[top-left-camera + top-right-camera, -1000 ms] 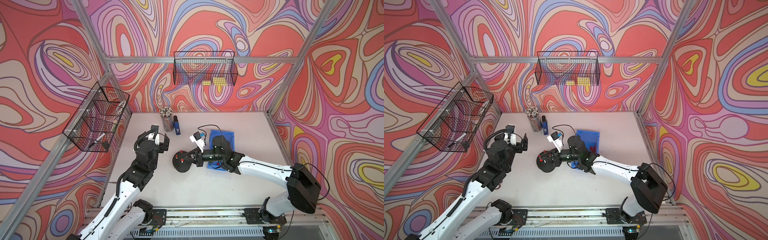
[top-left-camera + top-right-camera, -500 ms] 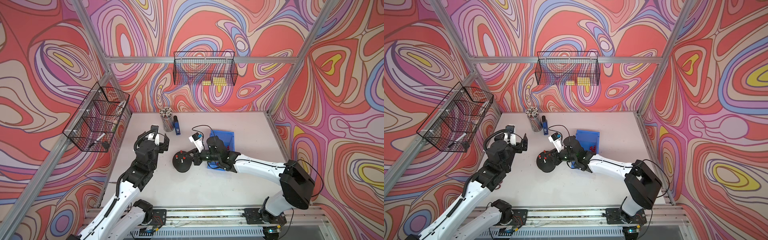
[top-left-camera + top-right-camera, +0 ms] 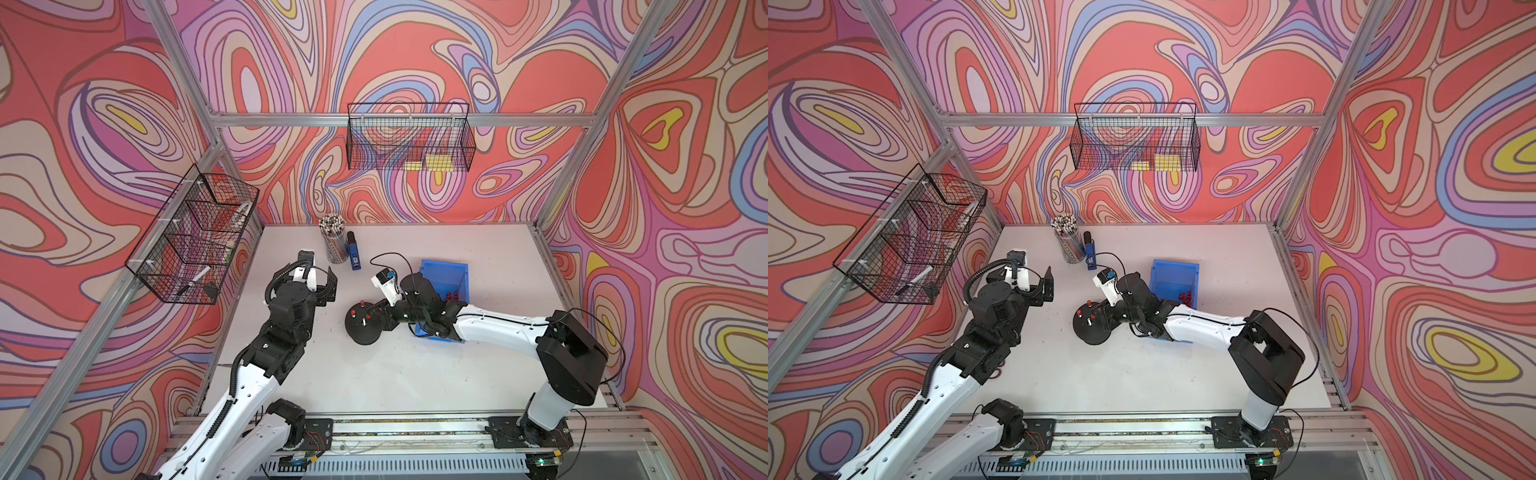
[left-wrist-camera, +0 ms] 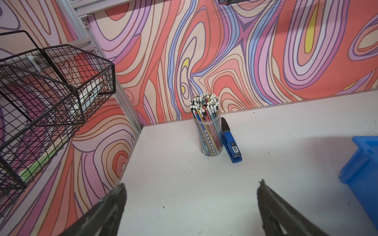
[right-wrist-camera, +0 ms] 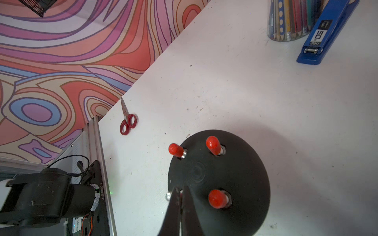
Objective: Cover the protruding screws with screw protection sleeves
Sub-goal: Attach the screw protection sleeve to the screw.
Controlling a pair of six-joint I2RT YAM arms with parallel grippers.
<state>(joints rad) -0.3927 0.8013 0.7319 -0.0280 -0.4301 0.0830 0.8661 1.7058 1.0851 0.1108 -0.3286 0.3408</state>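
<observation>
The black dome base (image 5: 235,175) stands mid-table, also in both top views (image 3: 363,332) (image 3: 1092,332). Three of the protruding screws wear red screw protection sleeves (image 5: 212,145). The fourth screw (image 5: 168,196) shows a bare silver tip. My right gripper (image 5: 181,189) is shut on a red sleeve, of which only a sliver shows between the fingers, right beside that bare screw. In the top views it reaches over the base (image 3: 374,319). More sleeves (image 3: 452,296) lie in the blue bin (image 3: 444,268). My left gripper (image 4: 191,183) (image 3: 322,286) hangs open and empty, left of the base.
A clear cup of pencils (image 3: 334,243) and a blue stapler (image 3: 353,253) stand at the back. Red-handled scissors (image 5: 127,122) lie near the table's left edge. Wire baskets hang on the left wall (image 3: 195,241) and the back wall (image 3: 409,137).
The right arm's elbow has swung left while its gripper stays shut over the base. The left arm has not moved.
</observation>
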